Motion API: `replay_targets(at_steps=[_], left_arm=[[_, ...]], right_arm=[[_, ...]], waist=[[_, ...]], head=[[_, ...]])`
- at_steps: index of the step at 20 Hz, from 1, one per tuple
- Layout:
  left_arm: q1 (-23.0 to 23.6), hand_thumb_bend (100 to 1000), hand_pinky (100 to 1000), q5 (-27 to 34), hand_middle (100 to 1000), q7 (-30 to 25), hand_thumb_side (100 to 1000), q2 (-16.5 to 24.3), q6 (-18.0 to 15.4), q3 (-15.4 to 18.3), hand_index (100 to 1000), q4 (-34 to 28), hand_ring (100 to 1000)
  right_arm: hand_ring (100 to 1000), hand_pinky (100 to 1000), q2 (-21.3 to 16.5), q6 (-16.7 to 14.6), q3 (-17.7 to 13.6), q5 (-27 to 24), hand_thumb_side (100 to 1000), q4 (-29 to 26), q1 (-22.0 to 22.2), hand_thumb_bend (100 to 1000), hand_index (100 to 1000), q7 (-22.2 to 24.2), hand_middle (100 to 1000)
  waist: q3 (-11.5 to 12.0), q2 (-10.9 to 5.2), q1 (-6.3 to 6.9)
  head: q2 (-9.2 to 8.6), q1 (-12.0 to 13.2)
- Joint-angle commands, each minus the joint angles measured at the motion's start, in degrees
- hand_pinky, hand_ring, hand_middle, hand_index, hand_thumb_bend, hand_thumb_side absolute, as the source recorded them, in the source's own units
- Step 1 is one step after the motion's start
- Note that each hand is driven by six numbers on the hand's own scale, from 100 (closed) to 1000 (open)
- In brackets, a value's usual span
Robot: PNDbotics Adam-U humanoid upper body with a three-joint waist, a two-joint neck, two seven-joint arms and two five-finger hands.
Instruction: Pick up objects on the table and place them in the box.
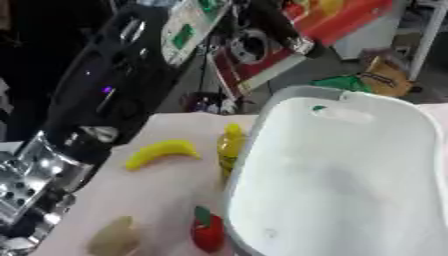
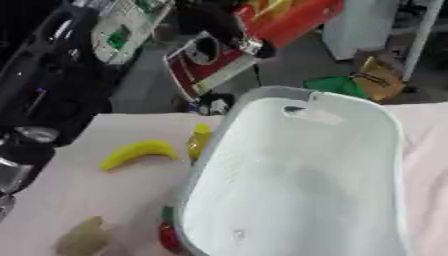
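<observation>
A large white tub (image 1: 350, 165) sits on the table (image 1: 157, 195). To its left lie a banana (image 1: 162, 152), a yellow bottle (image 1: 230, 147) against the rim, a red apple (image 1: 208, 231) and a tan lump (image 1: 114, 237). The left arm (image 1: 79, 125) enters at left; I cannot tell its hand's state.

Box (image 1: 350, 165): smooth white plastic, faint sheen. Banana (image 1: 162, 152): glossy yellow plastic. Worktop (image 1: 157, 200): matt pale pink. Left arm (image 1: 96, 100): glossy black shell, silver metal joints.

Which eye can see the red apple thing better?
The left eye view: the red apple shows almost whole beside the white box. In the right eye view the box's rim hides most of it.
</observation>
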Motion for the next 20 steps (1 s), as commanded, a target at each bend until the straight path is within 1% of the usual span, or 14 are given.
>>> replay_targets(at_steps=[1, 4, 8, 13, 16, 17, 18, 19, 20], left_arm=[[-1.5, 412, 593, 1.7, 471, -0.4, 731, -0.9, 1.6, 0.0, 622, -0.7, 543], [-1.1, 412, 593, 2.7, 471, -0.4, 731, -1.4, 2.6, -0.9, 622, -1.1, 543], [-0.2, 427, 592, 4.4, 477, -0.4, 719, -2.2, 3.9, -3.3, 628, -1.3, 549], [0.4, 447, 613, 6.5, 516, -0.4, 722, -2.9, 5.4, -5.5, 655, 0.1, 582], [1.2, 459, 619, 6.4, 534, -0.4, 720, -3.0, 5.1, -7.0, 675, 1.5, 593], [1.4, 461, 626, 6.3, 550, -0.4, 718, -3.0, 5.0, -7.2, 694, 2.0, 603], [1.5, 461, 626, 6.3, 550, -0.4, 718, -3.2, 4.8, -7.4, 694, 2.4, 603], [1.7, 470, 635, 6.2, 567, -0.4, 714, -3.3, 4.7, -7.5, 717, 2.9, 617], [1.9, 470, 635, 6.2, 567, -0.4, 714, -3.4, 4.5, -7.7, 717, 3.5, 617]], right_arm=[[545, 718, -1.7, 0.0, 0.1, -0.6, 715, -1.0, -0.8, 100, 693, 0.0, 556], [545, 718, -1.7, 0.0, 0.1, -0.7, 715, -1.0, -0.8, 100, 693, 0.0, 556], [545, 718, -1.9, 0.0, 0.1, -1.2, 716, -1.0, -1.2, 100, 692, 0.0, 556], [546, 718, -2.1, -0.1, 0.0, -1.3, 718, -1.0, -1.3, 100, 692, 0.0, 556], [546, 718, -2.1, -0.2, -0.1, -1.3, 719, -1.0, -1.4, 100, 692, 0.0, 556], [546, 718, -2.2, -0.2, -0.2, -1.3, 719, -1.0, -1.4, 100, 692, 0.0, 556], [546, 718, -2.2, -0.2, -0.2, -1.4, 719, -1.0, -1.5, 100, 692, 0.0, 556], [547, 718, -2.2, -0.2, -0.2, -1.4, 720, -1.0, -1.5, 100, 692, 0.0, 557], [547, 718, -2.2, -0.3, -0.2, -1.4, 720, -1.0, -1.5, 100, 692, 0.0, 557]], waist=[[-0.2, -1.41, -0.12], [-0.3, -1.43, -0.03], [-0.3, -1.48, 0.29], [-0.5, -1.45, 0.46], [-0.6, -1.32, 0.43], [-0.6, -1.27, 0.41], [-0.6, -1.23, 0.38], [-0.7, -1.19, 0.37], [-0.7, -1.16, 0.36]], head=[[-0.01, -0.2], [0.07, -0.4], [0.02, -0.8], [-0.08, -0.9], [-0.10, -1.1], [-0.08, -1.1], [-0.05, -1.1], [0.01, -1.1], [0.06, -1.0]])
